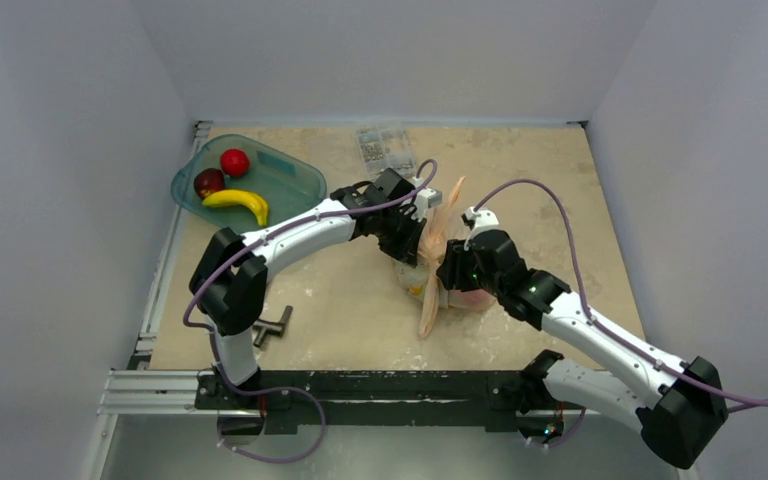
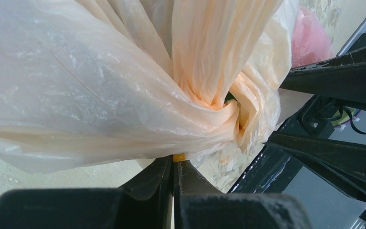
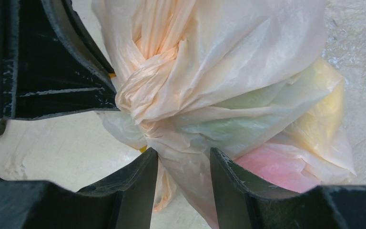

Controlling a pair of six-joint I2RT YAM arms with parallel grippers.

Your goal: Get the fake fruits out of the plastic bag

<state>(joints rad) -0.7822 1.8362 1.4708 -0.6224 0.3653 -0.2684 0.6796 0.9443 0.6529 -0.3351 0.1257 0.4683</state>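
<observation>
Your left gripper is all but closed: only a thin slit shows between its fingers, and a fold of the plastic bag is pinched at their tips, just under the bag's twisted knot. Your right gripper stands moderately apart, with bag film filling the gap and touching both fingers. It is not yet clamped on that bunch. The two grippers face each other across the bag, close together, with the knot between them.

The fake fruits left inside show only as blurred patches through the film, beyond the right gripper's fingertips: one green, one yellow and one pink-red. You cannot make out their shapes or count them. From the overhead camera both grippers cover most of the bag body, and only its long handles show clearly.

Well away from the left gripper, back along its arm's outer side, a teal tray holds a banana, a red apple and a darker apple.
</observation>
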